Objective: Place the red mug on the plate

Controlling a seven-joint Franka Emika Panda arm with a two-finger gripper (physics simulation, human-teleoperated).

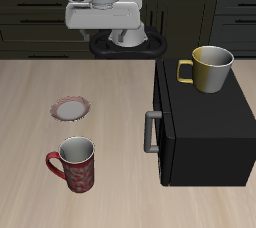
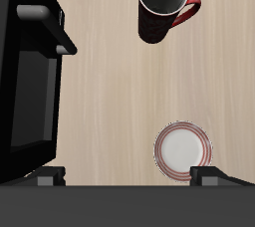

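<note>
Seen from the front and above, the red mug [image 1: 74, 162] stands upright on the pale wooden table [image 1: 110, 102] near its front edge, its loop handle [image 1: 53, 161] turned away from the black cabinet [image 1: 203, 122] and its grey-white inside open to the camera. Farther back and slightly to one side lies the plate [image 1: 71, 109], small and round, with a pale centre and a reddish-brown rim; mug and plate are near each other but do not touch, and nothing rests on the plate. Behind both, at the table's back edge, the Franka arm's pale wrist housing [image 1: 104, 15] hangs high above the wood over a dark round base; the gripper's two small grey fingers show below this housing, spread apart. Next across comes the black cabinet with a grey bar handle [image 1: 152, 131] on the face turned toward the mug, and on its flat top a yellow mug [image 1: 211, 68] stands upright with its handle pointing toward the arm.

The wrist view looks straight down: the red mug [image 2: 162, 7] and the plate [image 2: 182, 149] show well apart on bare wood, beside the cabinet [image 2: 30, 82]. The gripper [image 2: 127, 176] holds nothing, its two dark fingertips [image 2: 50, 176] spread wide with the plate just off the line between them, far below
</note>
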